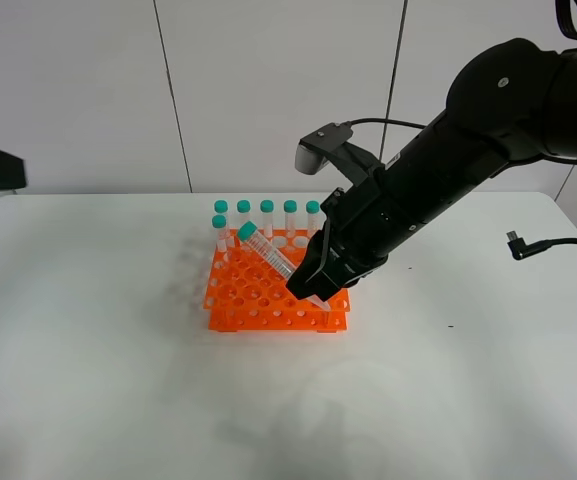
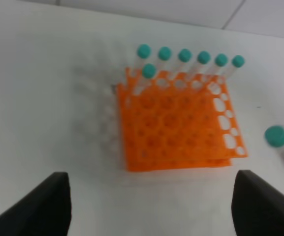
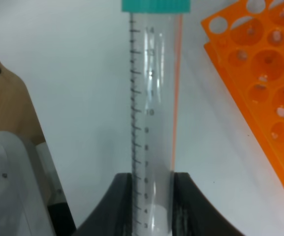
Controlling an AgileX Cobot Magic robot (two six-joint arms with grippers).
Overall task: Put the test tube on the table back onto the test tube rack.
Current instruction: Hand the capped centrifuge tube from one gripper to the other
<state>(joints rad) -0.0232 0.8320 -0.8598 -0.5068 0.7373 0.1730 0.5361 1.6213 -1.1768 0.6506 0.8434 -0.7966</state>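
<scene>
Between the black fingers (image 3: 124, 196) of the right gripper (image 3: 152, 179), pinches the test tube (image 3: 152, 98) tight around its lower, tip-end part. Holds it off the table (image 1: 88, 350), by the near right corner of the test tube rack (image 1: 268, 300); cannot tell whether above the holes or just beside that edge. Slants rather than stands: teal cap high and toward the rack's back left, tapered end low between the jaws, long axis crossing the rack's right half in the high view. Leaves most of the holes open, with upright capped tubes (image 1: 267, 210) seated only along the back row, plus one more in the second row at the left end. Has broad bare white tabletop in front of the rack and to its left. Farther right, well apart, shows a black cable (image 1: 528, 245) lying near the table's edge. On the other arm, keeps the left gripper (image 2: 151, 211) spread wide with nothing between its fingers, looking down on the rack from above.
</scene>
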